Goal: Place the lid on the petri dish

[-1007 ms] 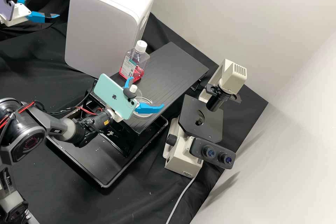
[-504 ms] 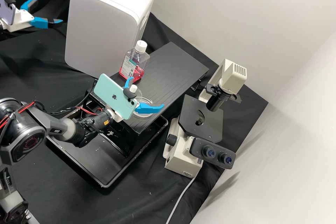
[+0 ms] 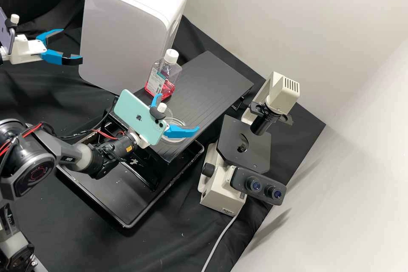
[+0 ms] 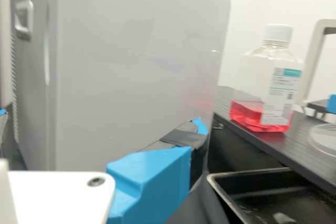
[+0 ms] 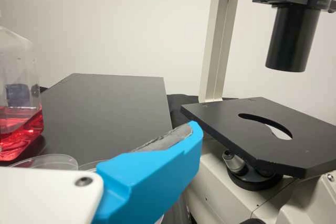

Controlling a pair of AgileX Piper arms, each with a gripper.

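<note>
Two clear round petri pieces lie side by side on the black ribbed platform [image 3: 212,83], the petri dish [image 3: 171,118] and a second clear piece [image 3: 177,134]; which one is the lid I cannot tell. In the right wrist view they appear as clear rims [image 5: 46,161]. My right gripper [image 3: 178,112] is open, one blue finger on each side of the pieces, and grips nothing that I can see. My left gripper [image 3: 72,45] hangs open in the air at the far left, close to the white box [image 3: 127,25]. One of its fingers [image 4: 152,182] appears beside that box.
A bottle of red liquid [image 3: 162,77] stands on the platform just behind the dishes. A black tray [image 3: 127,216] lies under the platform's near end. A microscope [image 3: 250,148] stands to the right, its stage [image 5: 262,129] close by.
The left gripper has come down and to the right, toward the white box. The right arm and the dishes have not moved.
</note>
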